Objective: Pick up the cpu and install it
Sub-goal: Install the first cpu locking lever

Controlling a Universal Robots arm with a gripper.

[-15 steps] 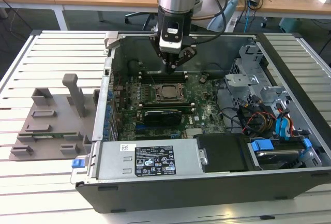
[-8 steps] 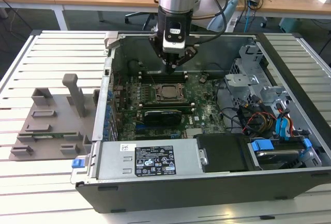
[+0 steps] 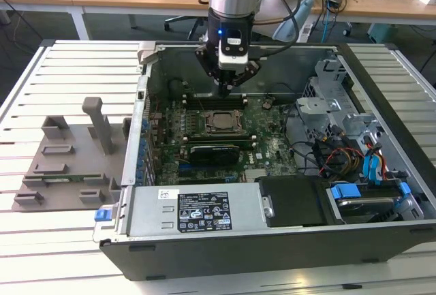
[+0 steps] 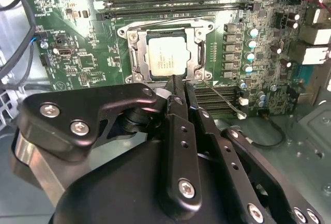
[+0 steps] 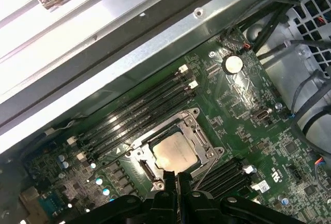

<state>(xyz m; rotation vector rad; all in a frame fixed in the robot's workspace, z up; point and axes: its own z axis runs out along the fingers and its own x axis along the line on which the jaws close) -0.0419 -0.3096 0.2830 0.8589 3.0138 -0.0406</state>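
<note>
1. Open PC case (image 3: 272, 240) lies on a slatted counter (image 3: 61, 77), motherboard (image 3: 272, 145) facing up inside.
2. The cpu (image 4: 165, 58) sits flat inside the socket frame (image 4: 135, 58) on the board; silver top plate clear in both wrist views (image 5: 173, 154). In the exterior view it's near the board's middle (image 3: 219, 122), small and hard to read in detail.
3. Arm comes down from the far side; claw (image 3: 229, 85) hangs just above the far edge of the socket area, w/ tips over the RAM slots (image 3: 211, 101).
4. Claw nearly closed: in the second wrist view the two fingers (image 4: 178, 110) nearly meet w/ a small gap, most likely something between them. Tips end right at the socket's edge; can't tell if they touch the frame or hover.
5. In the first wrist view the claw (image 5: 177, 182) is cut off by the frame edge, and its tip covers the socket's nearest rim.
6. Thin wire latch lever (image 4: 222, 100) runs out from the socket beside the claw; where it ends is hard to make out.
7. Grey holder tray (image 3: 75, 152) sits on the counter at the exterior view's left, close beside the case. Its slots are too small to judge.
8. Drive bays and cables (image 3: 354, 159) at the exterior view's right, partly hidden by the case wall.
</note>
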